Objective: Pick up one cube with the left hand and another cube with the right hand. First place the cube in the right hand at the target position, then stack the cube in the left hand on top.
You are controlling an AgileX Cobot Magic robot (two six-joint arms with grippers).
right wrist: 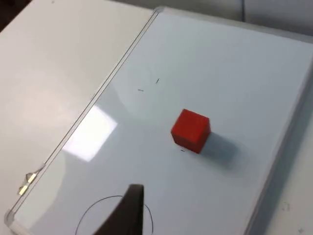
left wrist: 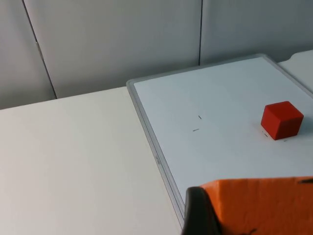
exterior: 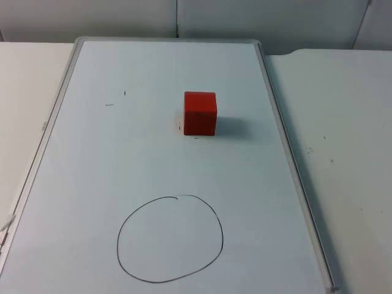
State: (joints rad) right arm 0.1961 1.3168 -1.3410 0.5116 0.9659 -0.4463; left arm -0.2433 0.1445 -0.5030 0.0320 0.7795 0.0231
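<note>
A whiteboard [exterior: 86, 184] with a pale metal frame lies flat on the white worktop [exterior: 343, 122], its far end near the grey partition wall [left wrist: 112, 44]. One red cube [exterior: 200, 113] sits on the board, roughly on its midline and toward the far half, resting flat with a soft shadow to its right. Nearer the front edge a hand-drawn black circle [exterior: 170, 239] marks the board, and the cube stands well apart from it, outside the line. A few tiny pen ticks [exterior: 116, 99] lie to the cube's left; I can read no lettering, brand or label on the board or the cube.

From the left wrist, the left tool [left wrist: 203, 215] hangs over the worktop just off the board's left frame, with the red cube [left wrist: 281, 120] well ahead of it and off to its right. A large orange block-like shape [left wrist: 259, 205] sits pressed against the dark fingertip, possibly a second cube held there, but I cannot tell whether the fingers are clenched on it.

From the right wrist, the right tool [right wrist: 128, 213] hovers above the circle [right wrist: 90, 215], with the red cube [right wrist: 190, 130] ahead of it and apart. Whether its fingers are spread or closed I cannot tell.
</note>
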